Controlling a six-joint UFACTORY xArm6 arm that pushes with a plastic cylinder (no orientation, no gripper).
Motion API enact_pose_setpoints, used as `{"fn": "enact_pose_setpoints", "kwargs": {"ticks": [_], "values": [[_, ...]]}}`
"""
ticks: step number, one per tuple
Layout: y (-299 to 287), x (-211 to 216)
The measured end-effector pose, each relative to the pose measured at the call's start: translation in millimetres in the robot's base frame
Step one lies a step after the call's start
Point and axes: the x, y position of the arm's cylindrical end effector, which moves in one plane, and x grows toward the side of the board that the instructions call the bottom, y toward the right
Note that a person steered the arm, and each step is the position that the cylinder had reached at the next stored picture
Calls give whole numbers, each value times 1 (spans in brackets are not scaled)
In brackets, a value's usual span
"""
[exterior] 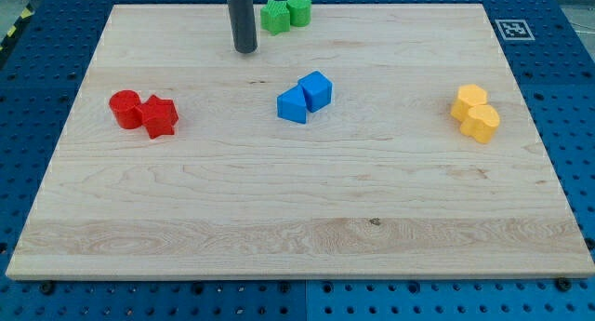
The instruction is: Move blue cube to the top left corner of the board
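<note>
Wooden board (pixel 297 219) is lying on a blue pegboard; we are working with no fingers, only a rod, and my tip (pixel 245 51) is sitting toward the view's top. We are seeing the blue cube (pixel 316 90) lower-right of it, touching another blue block (pixel 292 105), so we judge we must circle behind it. No containers are showing.

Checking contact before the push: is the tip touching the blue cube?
No, my tip stands apart from the blue cube, up and to the view's left of it, near the green blocks.
</note>
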Motion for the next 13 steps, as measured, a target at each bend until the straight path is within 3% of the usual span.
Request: {"fn": "enact_pose_setpoints", "kwargs": {"ticks": [5,6,7,11,13], "values": [[31,9],[36,36],[36,36],[134,51],[154,103]]}}
